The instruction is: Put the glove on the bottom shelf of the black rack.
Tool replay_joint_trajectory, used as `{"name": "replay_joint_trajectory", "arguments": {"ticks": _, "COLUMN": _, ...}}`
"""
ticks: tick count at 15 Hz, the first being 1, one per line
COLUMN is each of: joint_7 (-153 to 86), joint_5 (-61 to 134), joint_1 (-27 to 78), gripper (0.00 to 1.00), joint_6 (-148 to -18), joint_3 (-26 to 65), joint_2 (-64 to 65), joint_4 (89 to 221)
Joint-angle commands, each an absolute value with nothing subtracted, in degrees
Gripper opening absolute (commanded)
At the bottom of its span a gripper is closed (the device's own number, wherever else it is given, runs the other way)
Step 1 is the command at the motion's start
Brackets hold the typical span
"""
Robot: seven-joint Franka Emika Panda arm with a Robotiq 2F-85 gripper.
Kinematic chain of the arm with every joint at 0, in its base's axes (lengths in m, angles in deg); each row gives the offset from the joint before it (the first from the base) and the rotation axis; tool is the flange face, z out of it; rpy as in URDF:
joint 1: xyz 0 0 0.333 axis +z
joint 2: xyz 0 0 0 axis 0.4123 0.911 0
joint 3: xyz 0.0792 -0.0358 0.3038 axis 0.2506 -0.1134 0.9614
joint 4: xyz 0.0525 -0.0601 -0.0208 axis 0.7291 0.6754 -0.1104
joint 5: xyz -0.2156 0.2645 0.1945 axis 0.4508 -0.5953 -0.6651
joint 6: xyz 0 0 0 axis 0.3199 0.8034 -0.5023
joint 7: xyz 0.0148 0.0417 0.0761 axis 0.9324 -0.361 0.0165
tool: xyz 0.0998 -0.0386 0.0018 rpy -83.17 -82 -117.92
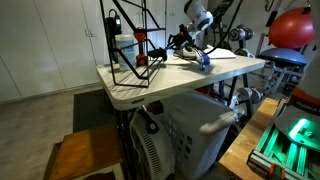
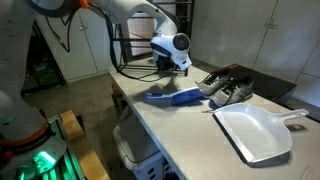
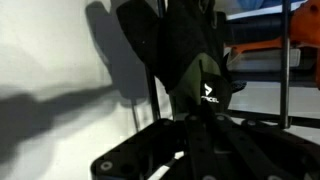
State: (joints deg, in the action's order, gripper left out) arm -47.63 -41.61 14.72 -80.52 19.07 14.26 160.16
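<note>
Glove (image 3: 195, 70): dark, pinched in my claw (image 1: 178, 42) and held off the table (image 1: 230, 68); in the wrist view its long axis runs from the claw up toward 12 o'clock
Claw: clenched on the glove; the fingertips are lost in shadow, so I judge this from how the fabric hangs
Black rack (image 1: 125, 50): at 9 o'clock from my claw in an exterior view, just beside it; its bars stand behind the glove in the wrist view
Bottom shelf: lower than the glove; I reckon I must drop, then push toward 9 o'clock
Orange thing (image 3: 262, 50): at 3 o'clock of the glove, among the bars
</note>
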Motion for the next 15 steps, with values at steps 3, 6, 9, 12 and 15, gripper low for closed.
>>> {"name": "replay_joint_trajectory", "arguments": {"ticks": 3, "joint_7": -42.2, "joint_5": -37.9, "joint_1": 16.0, "gripper": 0.02, "joint_6": -84.1, "joint_3": 18.3, "joint_2": 18.5, "joint_4": 156.5}}
{"name": "replay_joint_trajectory", "arguments": {"ticks": 6, "joint_7": -39.9, "joint_5": -35.6, "joint_1": 16.3, "gripper": 0.02, "joint_6": -85.3, "joint_3": 18.4, "joint_2": 19.4, "joint_4": 155.5}}
{"name": "replay_joint_trajectory", "arguments": {"ticks": 9, "joint_7": -38.1, "joint_5": -33.8, "joint_1": 16.3, "gripper": 0.38, "joint_6": -85.6, "joint_3": 18.9, "joint_2": 19.6, "joint_4": 155.0}}
{"name": "replay_joint_trajectory", "arguments": {"ticks": 12, "joint_7": -39.0, "joint_5": -33.0, "joint_1": 15.9, "gripper": 0.61, "joint_6": -84.6, "joint_3": 19.5, "joint_2": 18.6, "joint_4": 155.1}}
{"name": "replay_joint_trajectory", "arguments": {"ticks": 15, "joint_7": -40.3, "joint_5": -32.9, "joint_1": 15.5, "gripper": 0.84, "joint_6": -83.8, "joint_3": 20.0, "joint_2": 16.8, "joint_4": 156.3}}
